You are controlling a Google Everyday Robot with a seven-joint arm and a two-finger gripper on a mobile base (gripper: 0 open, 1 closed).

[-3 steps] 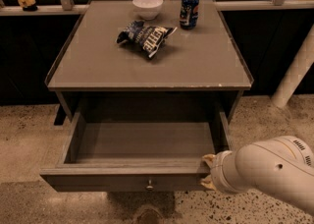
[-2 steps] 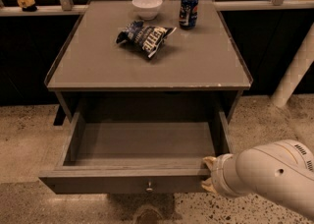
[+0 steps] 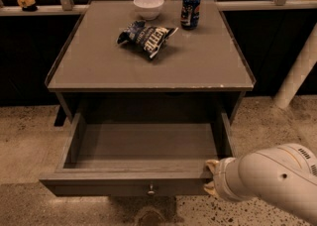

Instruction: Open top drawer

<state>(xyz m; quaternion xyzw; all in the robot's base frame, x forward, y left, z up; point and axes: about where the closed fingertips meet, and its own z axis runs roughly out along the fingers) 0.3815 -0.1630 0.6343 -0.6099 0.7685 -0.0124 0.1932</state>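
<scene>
The top drawer [image 3: 124,183] is a wide grey drawer pulled far out from under the grey table top [image 3: 148,66]. Its inside looks bare, and a small round metal knob [image 3: 151,189] sits at the centre of its front. My gripper [image 3: 212,178] is at the right end of the drawer's front edge, at the tip of my white arm [image 3: 277,178] coming in from the lower right. One pale fingertip [image 3: 212,162] rests over the top of the front board. No other drawers show.
On the table top stand a white bowl [image 3: 148,6], a dark blue can [image 3: 190,11] and a crumpled dark chip bag [image 3: 146,36]. A white post [image 3: 297,71] leans at the right. A railing runs behind the table. The floor is speckled stone.
The drawer has come slightly further out toward the camera, and my gripper and arm have moved with it.
</scene>
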